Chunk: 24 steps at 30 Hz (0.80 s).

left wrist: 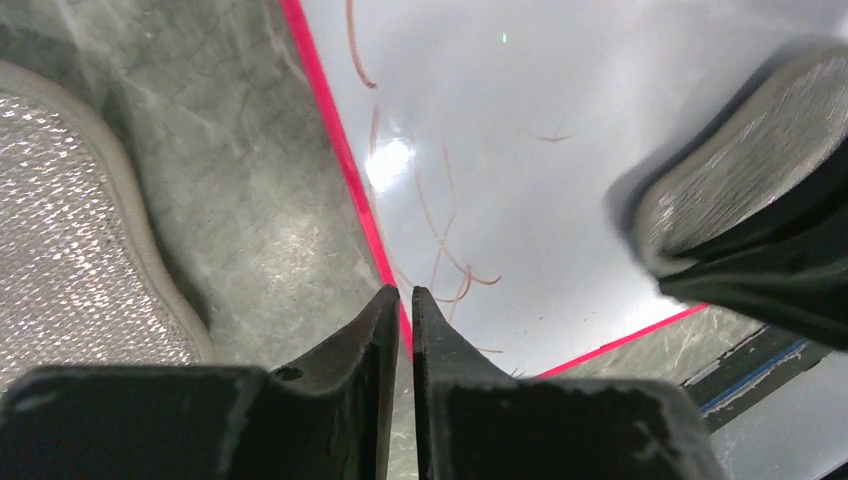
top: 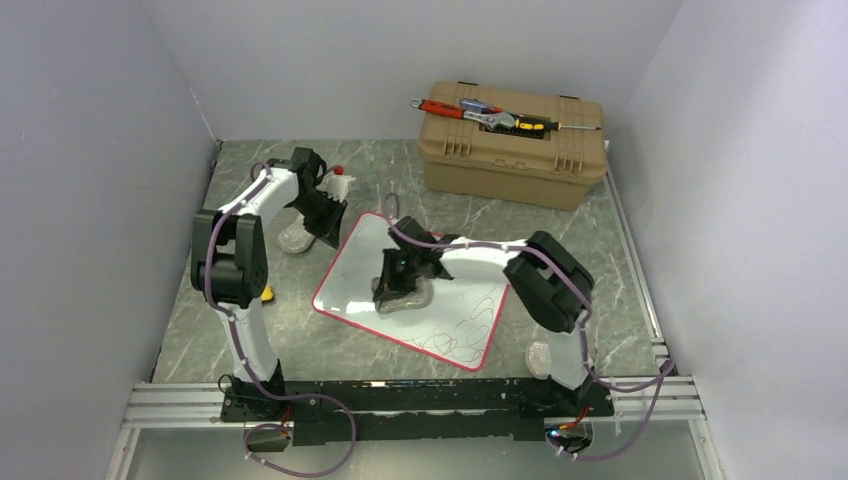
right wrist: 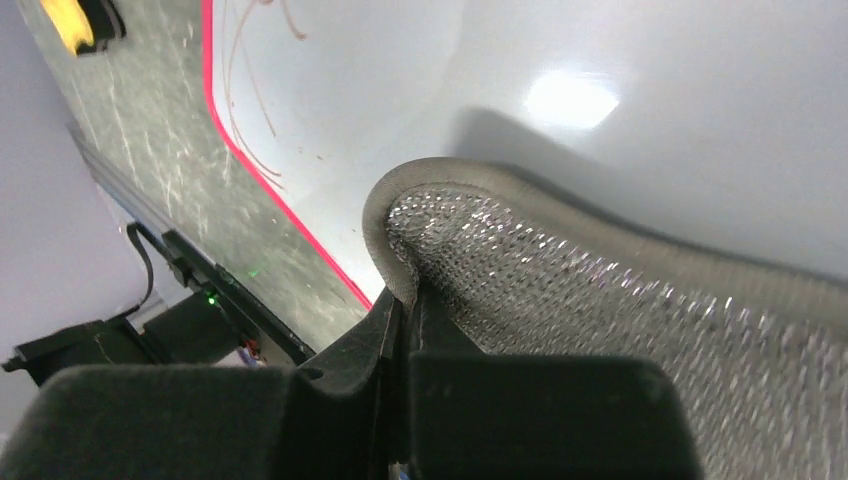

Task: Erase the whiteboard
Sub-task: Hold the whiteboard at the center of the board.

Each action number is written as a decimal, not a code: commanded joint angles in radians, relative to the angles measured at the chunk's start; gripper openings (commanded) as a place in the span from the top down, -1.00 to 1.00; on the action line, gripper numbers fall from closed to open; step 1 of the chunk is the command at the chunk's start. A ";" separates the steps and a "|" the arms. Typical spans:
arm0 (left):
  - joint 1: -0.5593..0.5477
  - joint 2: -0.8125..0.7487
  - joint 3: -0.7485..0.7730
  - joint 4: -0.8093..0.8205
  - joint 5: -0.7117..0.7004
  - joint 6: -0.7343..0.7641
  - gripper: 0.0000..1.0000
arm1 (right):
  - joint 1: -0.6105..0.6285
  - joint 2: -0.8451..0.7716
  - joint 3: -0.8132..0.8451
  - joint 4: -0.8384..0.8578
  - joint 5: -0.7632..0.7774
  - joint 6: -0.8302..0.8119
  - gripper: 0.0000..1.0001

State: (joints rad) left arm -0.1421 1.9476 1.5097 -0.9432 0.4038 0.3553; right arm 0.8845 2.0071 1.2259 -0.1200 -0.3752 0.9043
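Observation:
The whiteboard lies flat at mid-table, red-rimmed, with thin red scribbles near its front right corner. My right gripper is over the board's middle, shut on the edge of a silvery mesh pad with a tan rim that rests on the board. In the right wrist view its gripper pinches the pad on the white surface. My left gripper hangs over the board's red rim, its jaws a narrow slit apart and holding nothing. In the top view the left gripper is at the board's far left edge.
A second mesh pad lies on the table just left of the left gripper. A tan toolbox with hand tools on its lid stands at the back right. A small yellow object sits by the left arm. Another pad lies near the right base.

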 commanded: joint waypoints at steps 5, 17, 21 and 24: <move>-0.048 0.060 0.038 0.015 0.035 -0.034 0.78 | -0.139 -0.326 -0.121 -0.282 0.155 -0.045 1.00; -0.037 0.110 -0.004 0.098 -0.039 -0.030 0.53 | -0.186 -0.538 -0.405 -0.331 0.252 -0.027 1.00; -0.038 0.091 0.001 0.099 -0.019 -0.031 0.51 | -0.186 -0.502 -0.432 -0.294 0.235 -0.022 1.00; -0.037 0.064 -0.001 0.114 -0.023 -0.037 0.40 | -0.186 -0.479 -0.462 -0.235 0.213 -0.024 1.00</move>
State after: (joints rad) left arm -0.1829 2.0655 1.5196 -0.8768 0.3874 0.3222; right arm 0.7010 1.5116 0.7918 -0.4454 -0.1478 0.8715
